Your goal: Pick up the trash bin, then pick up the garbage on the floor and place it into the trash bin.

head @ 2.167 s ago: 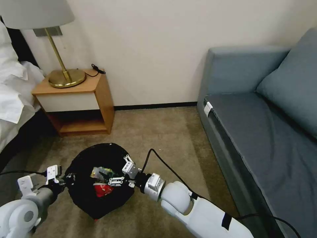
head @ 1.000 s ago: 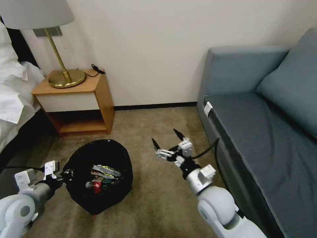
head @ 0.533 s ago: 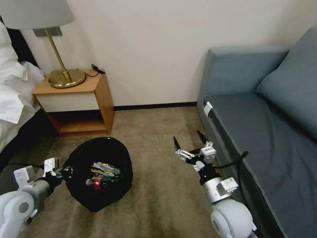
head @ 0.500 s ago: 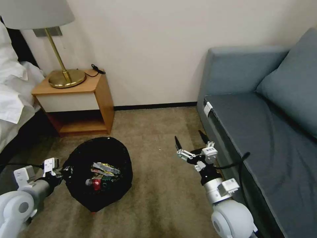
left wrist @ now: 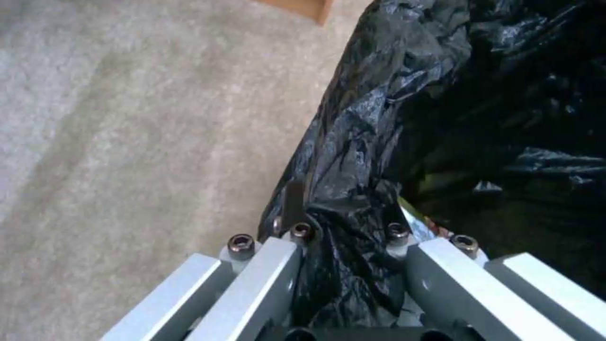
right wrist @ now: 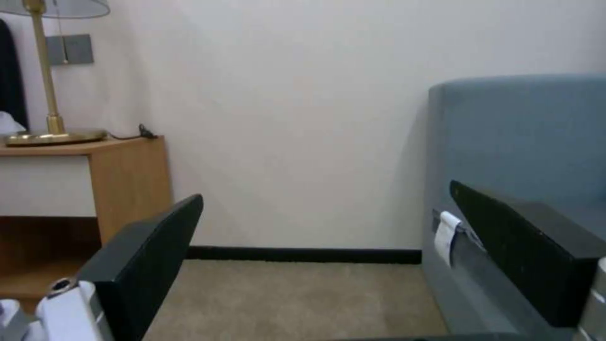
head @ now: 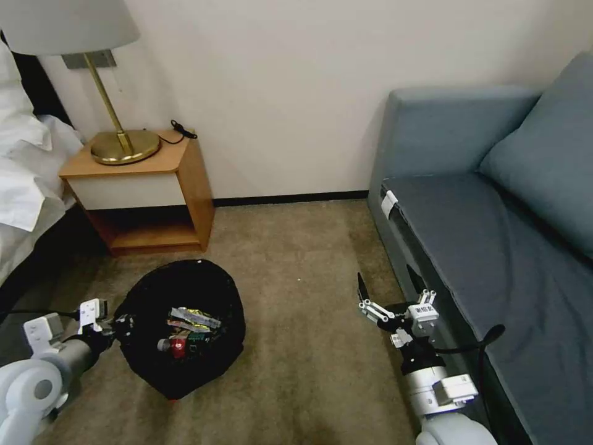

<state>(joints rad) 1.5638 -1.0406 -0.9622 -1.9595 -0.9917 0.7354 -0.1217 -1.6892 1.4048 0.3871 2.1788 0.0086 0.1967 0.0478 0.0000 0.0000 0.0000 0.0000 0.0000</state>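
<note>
The trash bin point(head: 204, 290), round and lined with a crinkled black bag, sits low over the carpet at my front left. My left gripper point(head: 118, 324) is shut on its near-left rim; the left wrist view shows the gripper point(left wrist: 344, 227) pinching the bunched black bag point(left wrist: 404, 104). Garbage lies inside the bin: a yellow-silver wrapper point(head: 196, 318) and a red piece point(head: 178, 346) beside a small bottle. My right gripper point(head: 386, 289) hovers open and empty near the sofa's front, well right of the bin. The right wrist view shows nothing between its fingers point(right wrist: 145, 255).
A wooden nightstand point(head: 145, 185) with a brass lamp point(head: 120, 145) stands against the wall behind the bin, and a white bed point(head: 25, 179) is at far left. A blue-grey sofa point(head: 494, 247) fills the right. Open carpet point(head: 302, 290) lies between bin and sofa.
My right gripper left the bin's opening, swung right to the sofa front and drew back, staying open. Garbage now rests in the bin. The left gripper keeps its hold.
</note>
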